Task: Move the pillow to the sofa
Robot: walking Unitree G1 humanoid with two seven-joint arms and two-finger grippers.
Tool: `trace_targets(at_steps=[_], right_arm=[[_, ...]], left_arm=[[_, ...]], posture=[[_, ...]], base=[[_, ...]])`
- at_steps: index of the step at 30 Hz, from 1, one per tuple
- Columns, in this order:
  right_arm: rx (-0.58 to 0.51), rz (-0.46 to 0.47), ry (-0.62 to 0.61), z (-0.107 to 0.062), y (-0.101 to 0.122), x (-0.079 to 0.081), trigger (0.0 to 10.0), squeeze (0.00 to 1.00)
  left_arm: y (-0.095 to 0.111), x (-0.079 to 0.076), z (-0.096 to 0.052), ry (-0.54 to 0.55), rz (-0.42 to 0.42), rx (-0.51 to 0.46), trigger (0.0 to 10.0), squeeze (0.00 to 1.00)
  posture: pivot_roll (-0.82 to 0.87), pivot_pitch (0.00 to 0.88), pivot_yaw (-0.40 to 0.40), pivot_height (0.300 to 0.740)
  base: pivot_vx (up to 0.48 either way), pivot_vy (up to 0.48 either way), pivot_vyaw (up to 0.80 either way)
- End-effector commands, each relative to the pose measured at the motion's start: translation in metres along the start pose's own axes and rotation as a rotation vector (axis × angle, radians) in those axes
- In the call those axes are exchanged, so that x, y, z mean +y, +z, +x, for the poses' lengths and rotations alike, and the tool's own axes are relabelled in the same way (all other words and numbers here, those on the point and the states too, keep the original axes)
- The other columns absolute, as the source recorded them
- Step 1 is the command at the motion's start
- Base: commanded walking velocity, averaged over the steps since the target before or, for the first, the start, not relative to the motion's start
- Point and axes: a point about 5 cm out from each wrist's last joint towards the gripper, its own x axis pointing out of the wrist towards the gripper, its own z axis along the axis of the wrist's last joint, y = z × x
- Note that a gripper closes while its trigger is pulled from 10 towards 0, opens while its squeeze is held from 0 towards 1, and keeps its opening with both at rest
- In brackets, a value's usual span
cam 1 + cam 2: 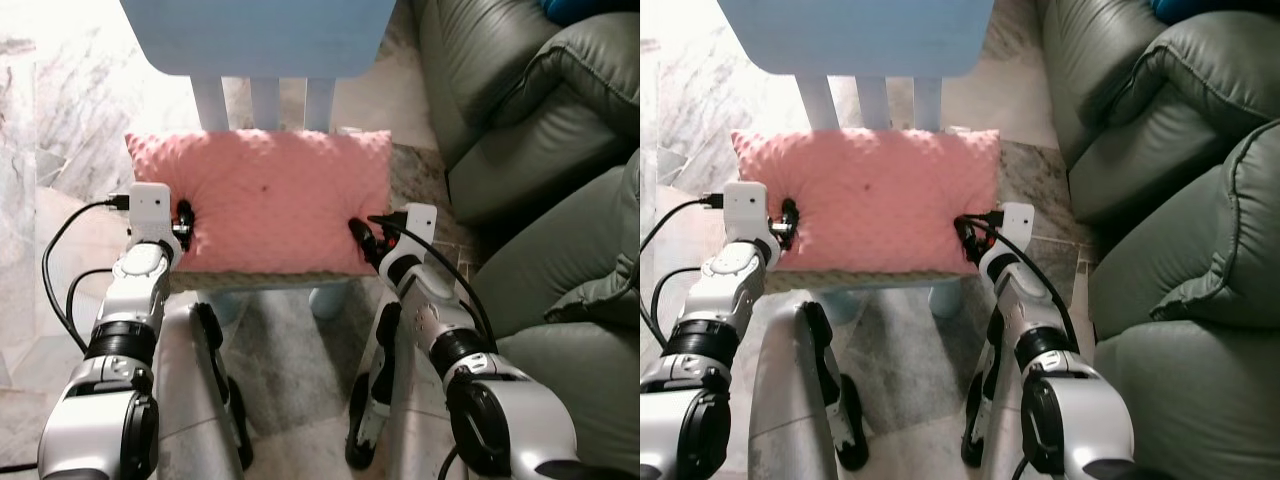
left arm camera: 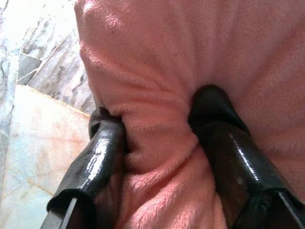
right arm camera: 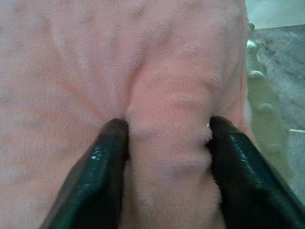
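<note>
Both grippers, left [image 1: 186,222] and right [image 1: 362,232], have jaws pinching the pillow [image 1: 265,195] ends; long axis runs L-R between them. Sofa [image 1: 520,120] lies to your right.

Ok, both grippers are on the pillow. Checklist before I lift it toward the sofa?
1. Left gripper pinching a fold of the pillow: ok.
2. Right gripper pinching a fold at the other end: ok.
3. Grips roughly level, one at each end: ok.
4. Pillow clear of the chair backrest slats: cannot tell, its far edge lies against them.
5. Sofa close on the robot's right: ok.
</note>
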Motion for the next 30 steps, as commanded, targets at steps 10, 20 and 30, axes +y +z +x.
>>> trace_targets(at_steps=[10, 20, 30], right_arm=[[0.062, 0.020, -0.025, -0.002, -0.014, 0.000, 0.0, 0.00], [0.057, 0.037, -0.066, -0.003, -0.008, -0.011, 0.0, 0.00], [0.031, 0.027, -0.149, -0.001, 0.009, -0.023, 0.0, 0.00]], left_arm=[[-0.020, -0.007, -0.001, -0.041, -0.012, 0.073, 0.0, 0.00], [-0.018, -0.011, -0.001, -0.052, -0.029, 0.061, 0.0, 0.00], [-0.006, -0.019, 0.004, -0.069, -0.067, 0.025, 0.0, 0.00]], posture=[[0.01, 0.337, -0.107, 0.500], [0.01, 0.338, -0.107, 0.500], [0.00, 0.294, -0.108, 0.500]], base=[[0.000, 0.000, 0.00], [0.000, 0.000, 0.00], [0.000, 0.000, 0.00]])
